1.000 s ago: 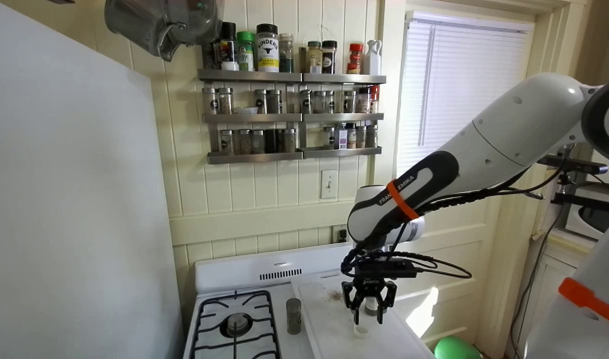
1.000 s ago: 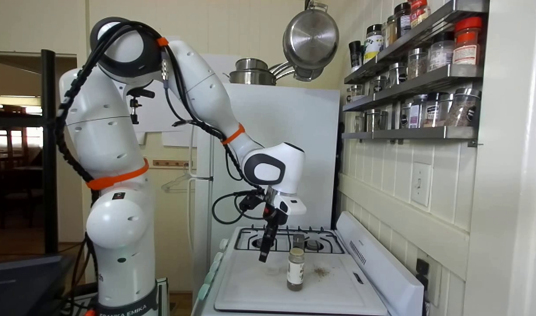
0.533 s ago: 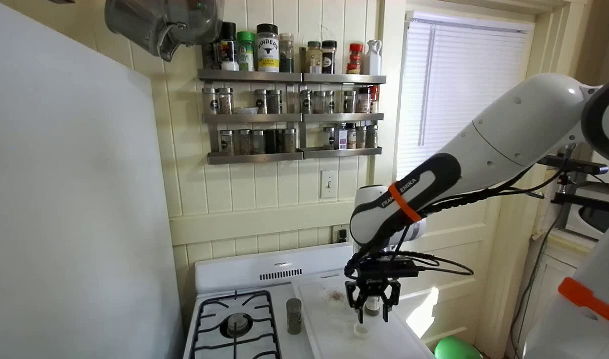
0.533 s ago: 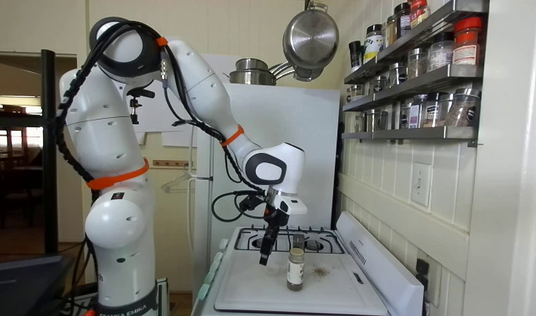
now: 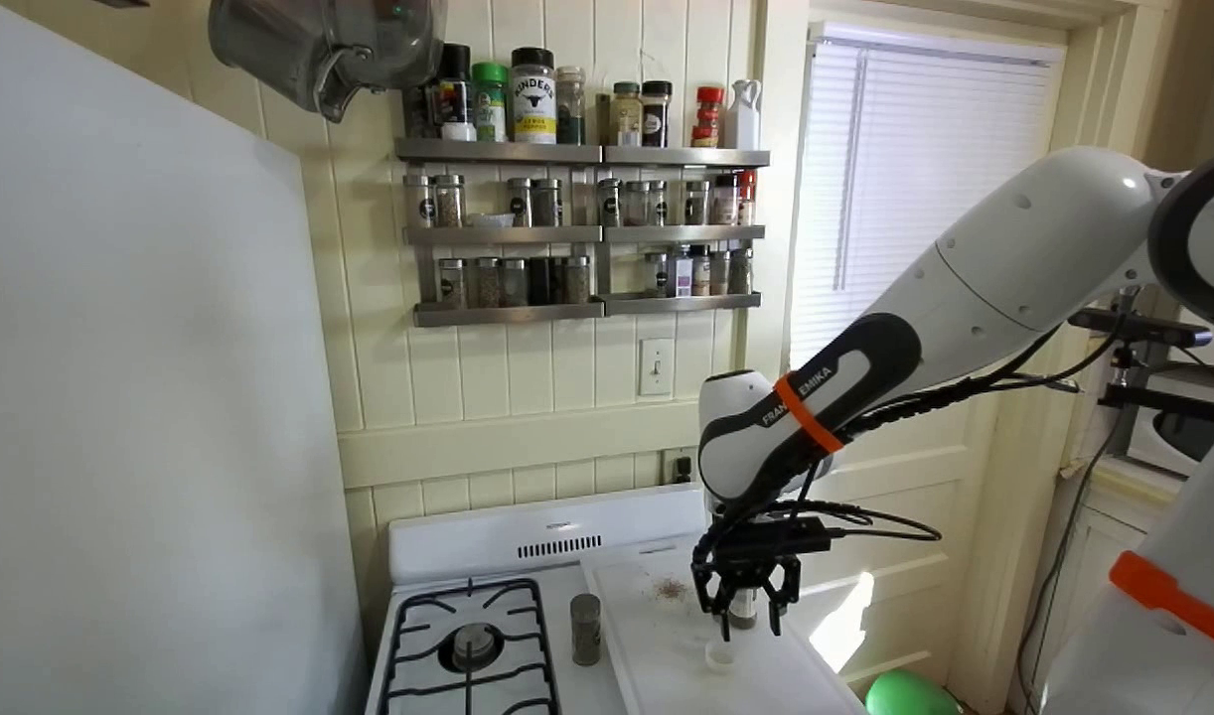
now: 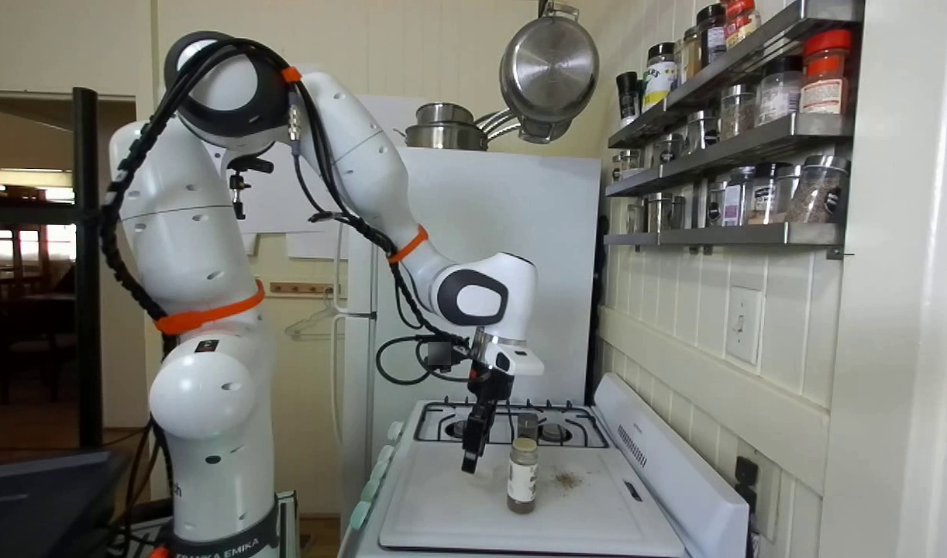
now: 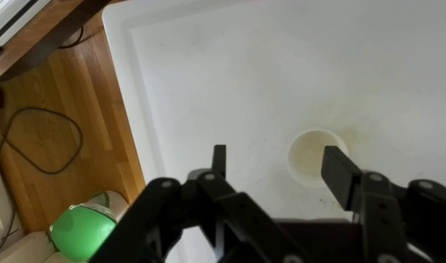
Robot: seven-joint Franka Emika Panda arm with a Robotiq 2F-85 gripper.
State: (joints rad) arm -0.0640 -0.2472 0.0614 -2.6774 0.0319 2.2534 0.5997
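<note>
in an exterior view, the gripper [image 6: 470,465] now shows lower beside the jar [image 6: 522,474] and slightly nearer it; its jaws have spread a little wider, and the arm's elbow [image 6: 225,77] has shifted slightly toward the jar's side.

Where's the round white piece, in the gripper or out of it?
Out: in the wrist view the piece lies on the white panel, and the gripper is open, one finger clear of the piece.
</note>
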